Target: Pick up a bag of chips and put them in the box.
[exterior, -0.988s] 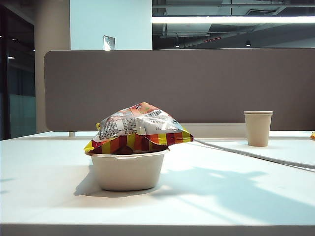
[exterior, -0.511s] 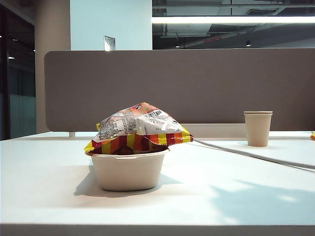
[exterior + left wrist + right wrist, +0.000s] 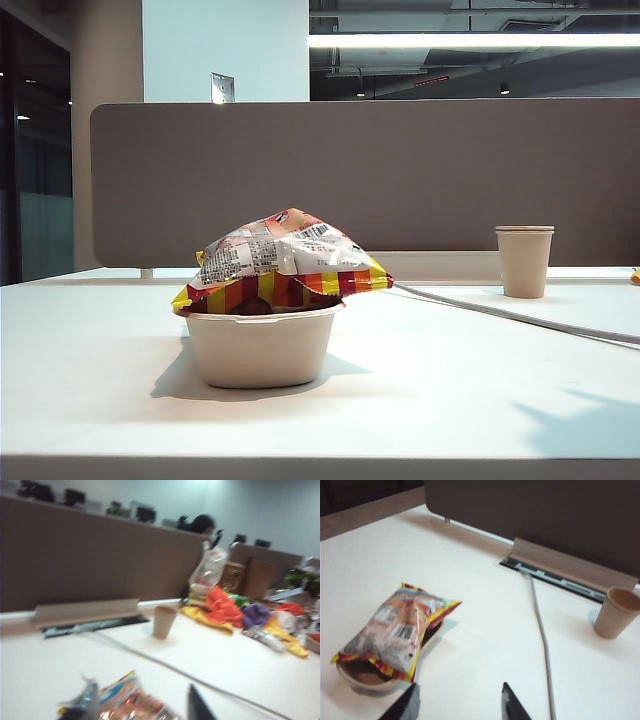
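The bag of chips [image 3: 280, 255], shiny foil with a silver-white panel and red, orange and yellow stripes, lies across the top of the beige box [image 3: 260, 345] and overhangs its rim. Neither gripper shows in the exterior view. In the right wrist view my right gripper [image 3: 460, 684] stands open over bare table, well back from the bag of chips [image 3: 395, 630] and the box [image 3: 355, 677]. The left wrist view is blurred. My left gripper [image 3: 137, 700] has its fingers apart there, and the bag of chips [image 3: 127, 697] shows beyond them, untouched.
A beige paper cup [image 3: 523, 260] stands at the back right. A grey cable [image 3: 500, 312] runs across the table from the partition [image 3: 400, 180]. A pile of coloured items [image 3: 235, 612] lies beyond the cup in the left wrist view.
The bag and the box have not moved. The large shadow on the right of the table has shrunk toward the lower right corner.
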`<action>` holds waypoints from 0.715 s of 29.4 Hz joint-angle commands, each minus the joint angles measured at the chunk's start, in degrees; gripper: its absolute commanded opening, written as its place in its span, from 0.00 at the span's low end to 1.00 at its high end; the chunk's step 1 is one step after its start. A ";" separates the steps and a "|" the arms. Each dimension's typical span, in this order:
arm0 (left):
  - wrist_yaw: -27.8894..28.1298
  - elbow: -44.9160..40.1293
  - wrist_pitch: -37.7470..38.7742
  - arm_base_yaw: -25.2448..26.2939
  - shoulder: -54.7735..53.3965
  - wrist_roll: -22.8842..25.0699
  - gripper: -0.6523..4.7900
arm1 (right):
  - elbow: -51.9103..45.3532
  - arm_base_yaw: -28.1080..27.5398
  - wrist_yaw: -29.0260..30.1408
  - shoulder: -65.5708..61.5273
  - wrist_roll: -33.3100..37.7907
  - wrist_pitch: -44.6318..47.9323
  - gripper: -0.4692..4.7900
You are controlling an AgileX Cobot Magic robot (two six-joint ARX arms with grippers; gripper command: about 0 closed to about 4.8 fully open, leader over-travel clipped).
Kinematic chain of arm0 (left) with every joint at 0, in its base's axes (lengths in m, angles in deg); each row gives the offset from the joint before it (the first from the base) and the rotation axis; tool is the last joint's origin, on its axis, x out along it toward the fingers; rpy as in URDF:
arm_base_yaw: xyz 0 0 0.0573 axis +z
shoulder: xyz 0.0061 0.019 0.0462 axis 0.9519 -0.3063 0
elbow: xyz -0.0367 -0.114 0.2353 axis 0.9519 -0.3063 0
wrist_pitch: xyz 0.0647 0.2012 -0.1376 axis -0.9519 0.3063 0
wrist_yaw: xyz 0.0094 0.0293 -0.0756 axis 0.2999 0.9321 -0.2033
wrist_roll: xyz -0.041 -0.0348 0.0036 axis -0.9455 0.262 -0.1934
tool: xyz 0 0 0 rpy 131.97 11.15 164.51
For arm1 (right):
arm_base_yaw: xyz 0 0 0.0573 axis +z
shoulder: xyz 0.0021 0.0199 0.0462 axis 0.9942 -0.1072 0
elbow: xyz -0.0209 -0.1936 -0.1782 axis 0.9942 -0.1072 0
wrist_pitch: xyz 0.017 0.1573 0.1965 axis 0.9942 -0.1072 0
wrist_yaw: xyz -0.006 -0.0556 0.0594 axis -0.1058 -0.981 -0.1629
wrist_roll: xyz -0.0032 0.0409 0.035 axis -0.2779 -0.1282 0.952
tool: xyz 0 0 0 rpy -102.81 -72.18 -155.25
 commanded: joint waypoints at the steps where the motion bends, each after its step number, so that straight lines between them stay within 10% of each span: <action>1: 3.52 0.20 2.21 0.00 0.11 2.36 0.50 | -3.76 -0.02 0.00 3.54 0.87 1.09 0.49; 6: 11.74 0.17 2.32 -0.02 0.24 2.97 0.49 | -12.41 -0.02 1.29 10.71 0.85 4.55 0.47; 21: 11.82 -1.97 2.95 -0.02 0.26 4.42 0.27 | -31.12 -0.02 6.40 14.23 2.01 26.40 0.39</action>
